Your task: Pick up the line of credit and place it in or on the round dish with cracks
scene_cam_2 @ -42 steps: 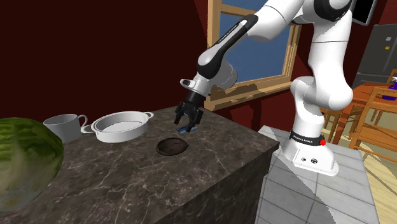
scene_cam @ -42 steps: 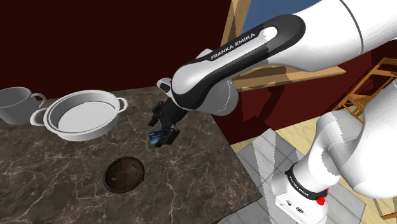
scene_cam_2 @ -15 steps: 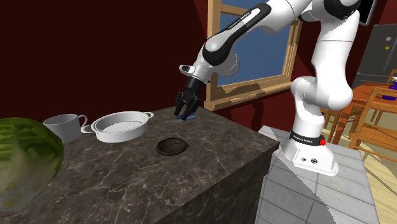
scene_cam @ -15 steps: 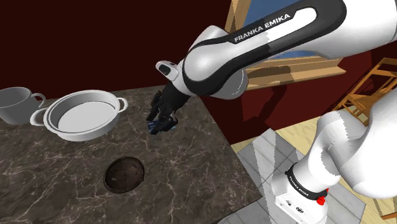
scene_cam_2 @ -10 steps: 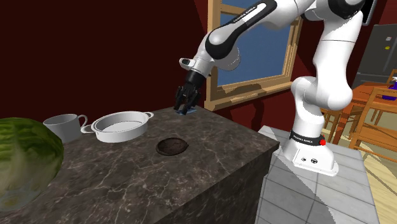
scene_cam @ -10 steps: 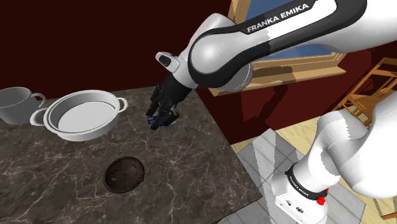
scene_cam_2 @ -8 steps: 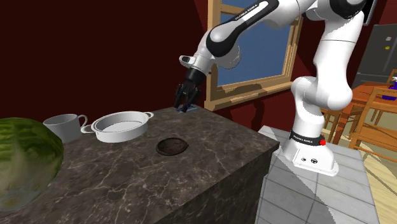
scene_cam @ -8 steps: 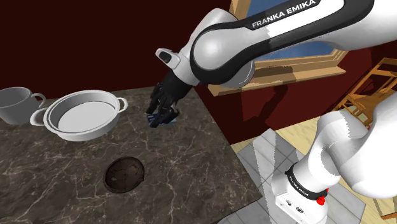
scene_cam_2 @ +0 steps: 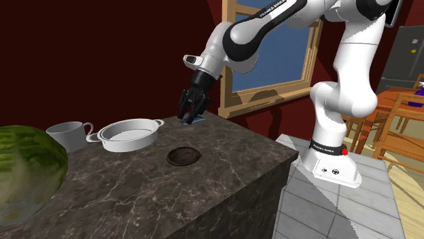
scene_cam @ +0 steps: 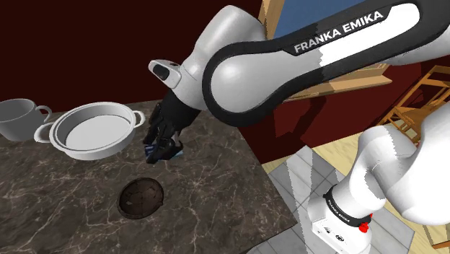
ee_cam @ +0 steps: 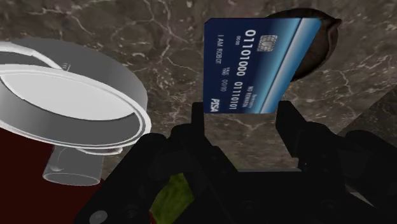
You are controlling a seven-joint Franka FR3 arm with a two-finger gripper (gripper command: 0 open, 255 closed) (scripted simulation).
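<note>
The tool (ee_cam: 242, 118) clamps the blue card (ee_cam: 253, 63) by one edge, aloft beside the dark cracked dish (scene_cam: 140, 197), not over it; released here it likely misses; the thin hold might slip.

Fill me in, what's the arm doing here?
The arm's gripper is shut on a blue credit card, with its fingers clasping the card's lower edge. It holds the card over the dark marble counter, between the white two-handled pan and the dark cracked round dish. The dish has nothing in it, so the card has yet to be placed. A white cup stands beside the pan.
</note>
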